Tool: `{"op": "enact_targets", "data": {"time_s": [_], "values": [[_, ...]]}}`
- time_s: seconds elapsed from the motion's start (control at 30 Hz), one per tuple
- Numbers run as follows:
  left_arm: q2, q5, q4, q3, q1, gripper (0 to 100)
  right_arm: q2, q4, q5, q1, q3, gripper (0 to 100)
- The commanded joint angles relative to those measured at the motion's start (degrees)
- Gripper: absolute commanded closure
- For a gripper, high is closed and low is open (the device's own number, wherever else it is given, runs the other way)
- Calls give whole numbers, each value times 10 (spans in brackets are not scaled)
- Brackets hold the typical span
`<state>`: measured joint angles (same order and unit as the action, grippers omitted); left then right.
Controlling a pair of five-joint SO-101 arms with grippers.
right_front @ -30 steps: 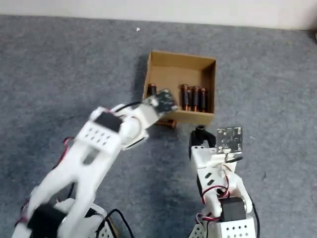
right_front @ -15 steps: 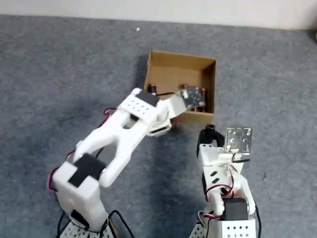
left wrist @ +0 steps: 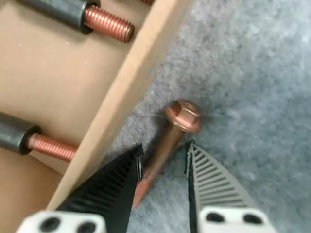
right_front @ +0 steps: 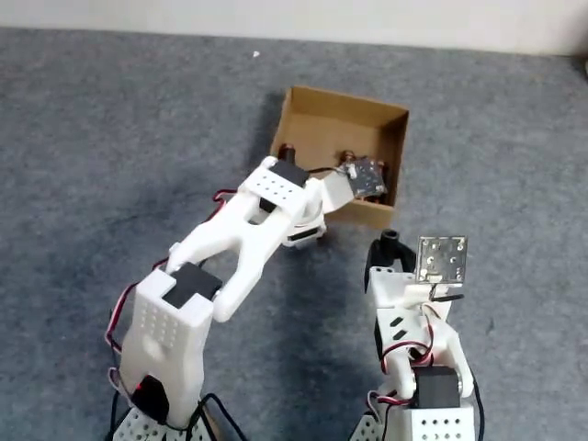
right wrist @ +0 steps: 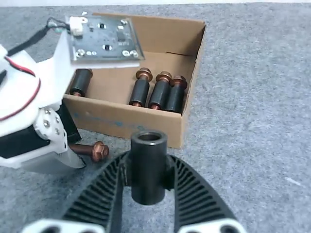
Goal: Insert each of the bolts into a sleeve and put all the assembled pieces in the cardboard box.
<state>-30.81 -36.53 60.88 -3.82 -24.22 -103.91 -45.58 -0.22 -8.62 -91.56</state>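
So the desk has this grey carpet-type stuff all over it. Sitting right on it: the cardboard box, a bit skewed, and one loose copper bolt lying on its side just beside the box's near wall.

The bolt lies on the carpet close beside the cardboard box's near wall, and one finger of the left gripper fills the thin gap between them. The left arm lies across most of that wall. Inside, assembled pieces crowd the right side. Room remains toward the far wall.
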Motion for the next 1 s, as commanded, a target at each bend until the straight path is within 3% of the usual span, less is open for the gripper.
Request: {"op": "enact_targets", "data": {"time_s": [0.0,0.23,0.5,0.97], "values": [[0,-9,27,-30,-26,836,-8,20,-1,8,7,994],[0,-9,71,-32,-51,982,-8,20,-1,25,7,994],[31,-4,142,-28,-54,995,-8,20,-3,25,7,994],[336,148,159,133,-49,995,-8,20,-4,22,7,994]]}}
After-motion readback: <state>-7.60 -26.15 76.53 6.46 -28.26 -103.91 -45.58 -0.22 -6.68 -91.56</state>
